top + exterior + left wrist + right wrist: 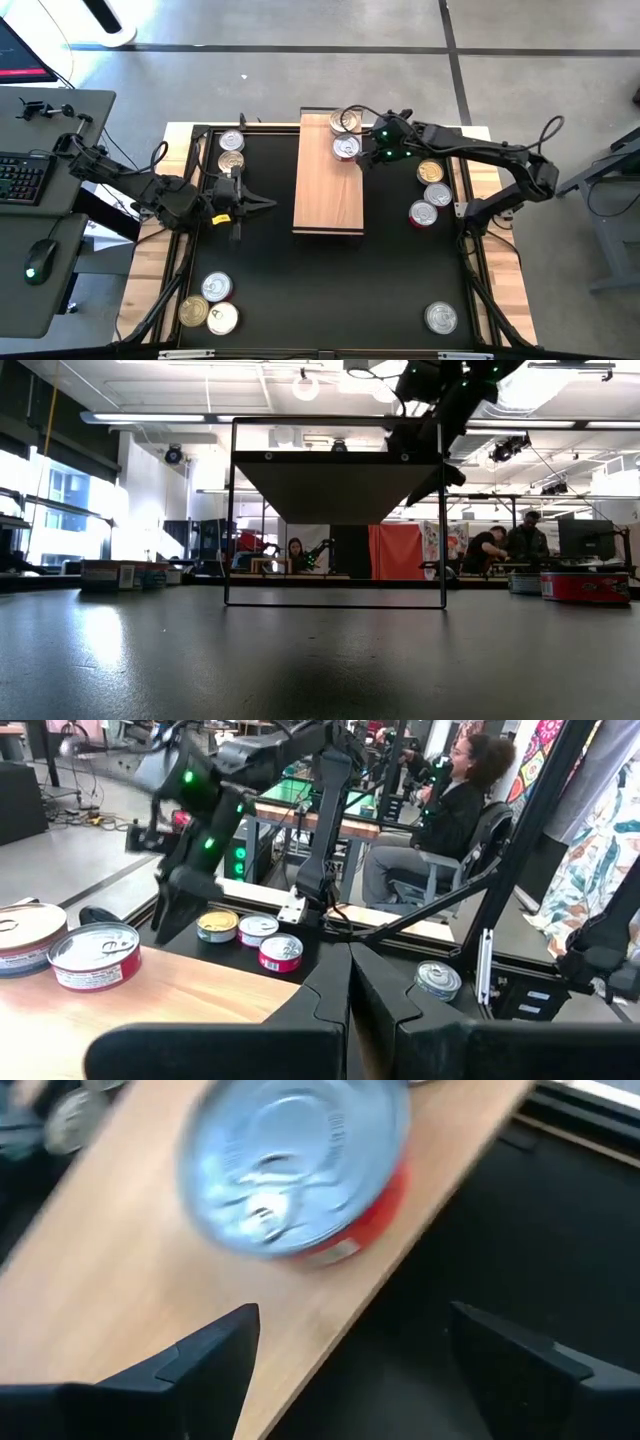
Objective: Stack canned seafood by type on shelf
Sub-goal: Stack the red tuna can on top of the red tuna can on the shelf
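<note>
Shelf (328, 185) | right hand (350, 1370) wide open, empty, beside red tin (300, 1165) | left hand (348, 982) closed, empty, seen by its wrist view and the high view

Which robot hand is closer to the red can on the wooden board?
Right. The right gripper hangs open beside the red can; the left gripper waits shut, off the board.

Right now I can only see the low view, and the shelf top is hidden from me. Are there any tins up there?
Observer: Yes, two, at the far end of the shelf: a red-sided tin and a second tin behind it.
Operator: Is the right gripper holding one?
Observer: No. The right gripper is open, just short of the red-sided tin.
Operator: And the left one?
Observer: The left gripper is shut and empty, over the black tabletop beside the shelf.
</note>
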Available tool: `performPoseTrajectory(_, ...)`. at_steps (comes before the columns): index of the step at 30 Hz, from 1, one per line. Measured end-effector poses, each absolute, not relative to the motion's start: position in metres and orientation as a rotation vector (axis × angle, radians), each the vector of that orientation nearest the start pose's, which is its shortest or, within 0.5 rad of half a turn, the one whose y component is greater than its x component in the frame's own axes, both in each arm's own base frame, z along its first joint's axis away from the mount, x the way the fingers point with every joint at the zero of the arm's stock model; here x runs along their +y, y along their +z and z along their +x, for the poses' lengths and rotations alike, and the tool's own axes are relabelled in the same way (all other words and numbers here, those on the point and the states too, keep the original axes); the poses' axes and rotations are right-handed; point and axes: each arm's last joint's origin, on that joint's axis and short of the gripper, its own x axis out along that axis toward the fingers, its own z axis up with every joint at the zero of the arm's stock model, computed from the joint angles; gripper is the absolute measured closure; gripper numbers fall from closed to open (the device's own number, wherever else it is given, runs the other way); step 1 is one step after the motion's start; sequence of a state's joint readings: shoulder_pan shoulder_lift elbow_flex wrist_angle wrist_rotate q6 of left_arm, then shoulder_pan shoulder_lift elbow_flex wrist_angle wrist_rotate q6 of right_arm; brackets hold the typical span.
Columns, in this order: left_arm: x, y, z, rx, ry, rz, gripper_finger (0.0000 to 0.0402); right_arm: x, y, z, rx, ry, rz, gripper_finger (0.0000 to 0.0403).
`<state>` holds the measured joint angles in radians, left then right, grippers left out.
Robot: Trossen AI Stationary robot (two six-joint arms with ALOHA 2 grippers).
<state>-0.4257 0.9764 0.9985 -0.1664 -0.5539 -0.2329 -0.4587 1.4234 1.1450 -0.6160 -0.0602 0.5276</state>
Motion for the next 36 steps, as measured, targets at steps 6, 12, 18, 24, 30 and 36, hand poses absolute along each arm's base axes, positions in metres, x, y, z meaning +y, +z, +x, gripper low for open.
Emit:
performPoseTrajectory(6,-0.073,0.371,0.194,0.146,0.136,-0.146,0.0401,-0.103,0.310,0.237,0.765,-0.428,0.633,0.0091)
performPoseTrajectory(12,-0.072,0.370,0.194,0.155,0.141,-0.141,0.0401,-0.069,0.326,0.209,0.830,-0.395,0.669,0.0091)
performPoseTrajectory(18,-0.067,0.370,0.196,0.152,0.167,-0.141,0.0401,-0.048,0.317,0.192,1.028,-0.515,0.625,0.0091)
performPoseTrajectory(24,-0.066,0.370,0.196,0.151,0.172,-0.145,0.0402,-0.041,0.269,0.174,1.262,-0.741,0.691,0.0174)
performPoseTrajectory(30,-0.066,0.370,0.196,0.147,0.175,-0.180,0.0401,-0.029,0.221,0.160,1.400,-0.761,0.747,0.0383)
performPoseTrajectory(36,-0.070,0.368,0.207,0.127,0.182,-0.217,0.0401,-0.022,0.208,0.155,1.411,-0.805,0.720,0.0399)
